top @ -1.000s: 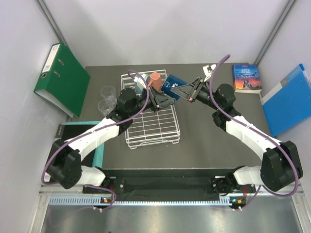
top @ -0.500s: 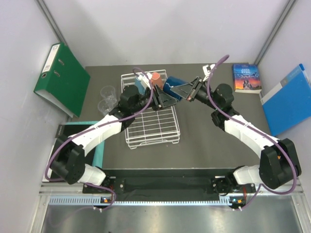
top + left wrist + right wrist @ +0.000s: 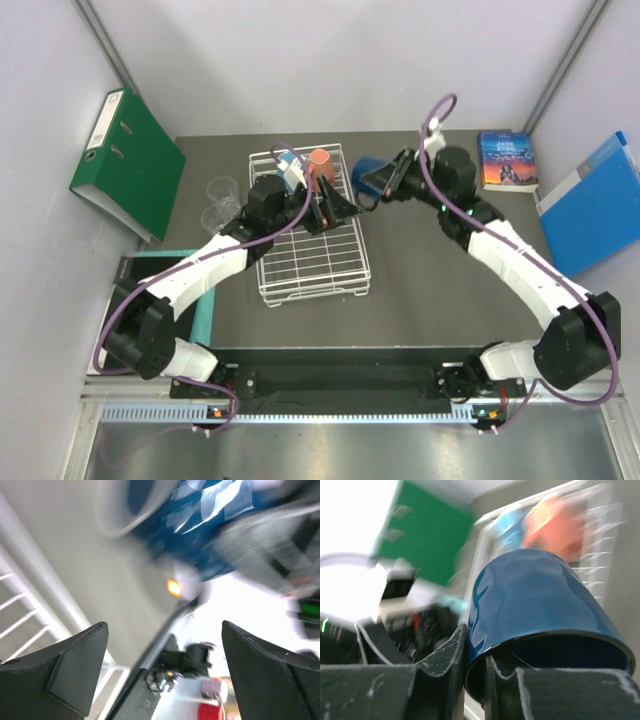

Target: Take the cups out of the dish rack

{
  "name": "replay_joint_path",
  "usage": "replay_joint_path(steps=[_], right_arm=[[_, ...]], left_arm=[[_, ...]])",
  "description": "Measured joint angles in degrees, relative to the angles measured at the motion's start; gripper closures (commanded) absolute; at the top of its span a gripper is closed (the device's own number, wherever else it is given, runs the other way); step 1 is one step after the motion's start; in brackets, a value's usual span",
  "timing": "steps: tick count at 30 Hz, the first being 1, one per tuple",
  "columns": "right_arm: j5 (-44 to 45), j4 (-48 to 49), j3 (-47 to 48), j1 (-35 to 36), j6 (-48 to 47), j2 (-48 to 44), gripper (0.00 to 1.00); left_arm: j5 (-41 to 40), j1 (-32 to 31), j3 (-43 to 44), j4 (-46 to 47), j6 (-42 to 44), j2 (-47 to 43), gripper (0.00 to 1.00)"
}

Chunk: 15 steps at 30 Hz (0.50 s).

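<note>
Dark-blue ceramic mug [image 3: 535, 595] hangs pinched by its rim in the right tool [image 3: 472, 655]. One finger sits inside the mouth and the other presses the outer wall. The thin rim likely suits these jaws better than the wide body would. Seen from overhead, the mug is outside the white wire-grid dish rack [image 3: 312, 262], off its far right corner and above the dark counter [image 3: 430, 290].

The left tool [image 3: 335, 205] is spread wide and holds nothing, poised over the far end of the rack just left of the carried mug. Its wrist view shows both fingers apart, with the blue mug a blur ahead of them. That wide stance probably readies it for the next cup.

On the far side of the left tool, close by, the orange mug sits in the rack. The light-blue mug [image 3: 290, 165] is next to it, partly hidden by a purple cable [image 3: 300, 200]. Two clear drinking glasses [image 3: 221, 190] stand on the counter well to that tool's left, outside the rack.

So three cups look unloaded and two remain. The right tool needs bare counter beneath it to set the mug down. Held only by the rim, the mug could swing or tip on landing.
</note>
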Motion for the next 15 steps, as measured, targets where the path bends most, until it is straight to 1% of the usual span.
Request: replay_joint_path(steps=[1,3,7,10,15], right_arm=[[4.57,-8.00,5.51,-0.04,-3.43,0.48,1.00],[11.74,-16.94,14.25,-0.55,-7.76,2.36,1.00],[25.77,-30.84,33.73,-3.39,-13.38,10.51,1.00],[32.04,-37.99,41.22,-6.86,-14.10,16.48,1.00],[39.74,-51.45,47.25,-12.04,-13.44,28.06,1.00]], left_arm=[[-1.49,0.48,0.22,-2.43,0.52,-0.20,0.01],[-5.29,1.27,1.03,-7.85,1.88,-0.81,0.01],[-14.34,1.64,2.54,-17.18,3.21,-3.06,0.01],[-20.57,1.64,2.84,-23.43,3.34,-5.40,0.01],[-29.07,1.64,3.98,-33.38,4.50,-6.67,0.01]])
